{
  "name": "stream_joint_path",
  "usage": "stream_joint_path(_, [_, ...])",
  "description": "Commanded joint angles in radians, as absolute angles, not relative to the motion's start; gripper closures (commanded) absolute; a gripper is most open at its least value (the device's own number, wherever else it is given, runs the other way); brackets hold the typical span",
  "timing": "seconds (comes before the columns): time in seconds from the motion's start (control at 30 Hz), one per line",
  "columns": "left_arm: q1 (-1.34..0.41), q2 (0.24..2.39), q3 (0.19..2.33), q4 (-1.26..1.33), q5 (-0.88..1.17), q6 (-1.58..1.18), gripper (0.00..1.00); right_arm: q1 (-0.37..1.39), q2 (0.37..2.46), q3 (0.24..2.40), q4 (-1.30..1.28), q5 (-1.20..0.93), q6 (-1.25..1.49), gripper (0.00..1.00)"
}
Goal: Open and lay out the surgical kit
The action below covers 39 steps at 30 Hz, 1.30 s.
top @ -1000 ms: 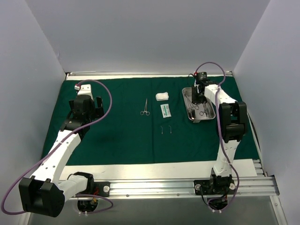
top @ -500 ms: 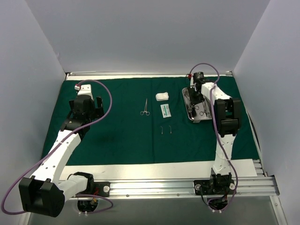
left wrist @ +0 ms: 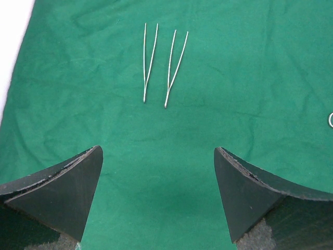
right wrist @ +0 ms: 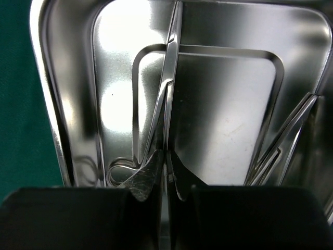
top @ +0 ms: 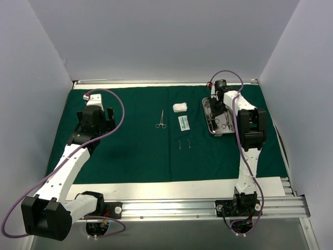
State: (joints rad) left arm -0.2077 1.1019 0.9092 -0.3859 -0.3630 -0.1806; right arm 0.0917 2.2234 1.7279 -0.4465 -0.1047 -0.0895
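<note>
Right wrist view: fingers clenched inside the steel tray
The right gripper (right wrist: 165, 179) is pinched tight on a thin scissor-like instrument (right wrist: 169, 78) lying along the middle of the shiny steel tray (right wrist: 49, 104), which sits at the far right of the spread green drape (top: 130, 151); a gauze wad (top: 180, 107), a packet (top: 183, 123) and forceps (top: 161, 120) lie apart on the cloth to its left. The left gripper (left wrist: 157, 151) hangs over the drape with jaws spread wide and nothing in them, two tweezers (left wrist: 150, 62) just ahead
</note>
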Motion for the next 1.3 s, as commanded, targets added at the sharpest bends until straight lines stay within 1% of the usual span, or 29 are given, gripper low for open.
stream_joint_path(0.0, [-0.209, 1.108, 0.922, -0.364, -0.367, -0.184, 0.03, 0.075, 2.232, 1.662, -0.525, -0.066, -0.057, 1.0])
stream_joint_path(0.27, [-0.21, 1.101, 0.922, -0.362, -0.36, -0.186, 0.03, 0.063, 2.094, 1.537, -0.42, -0.057, -0.003, 1.0])
stream_joint_path(0.4, [-0.212, 1.097, 0.922, -0.361, -0.36, -0.186, 0.03, 0.045, 2.043, 1.525, -0.371, -0.058, 0.049, 1.0])
stream_joint_path(0.77, [-0.212, 1.091, 0.922, -0.362, -0.364, -0.187, 0.03, 0.026, 1.996, 1.525, -0.325, -0.035, 0.084, 1.0])
stream_joint_path(1.27, [-0.21, 1.086, 0.919, -0.362, -0.36, -0.186, 0.03, 0.026, 1.983, 1.514, -0.305, -0.081, 0.1, 1.0])
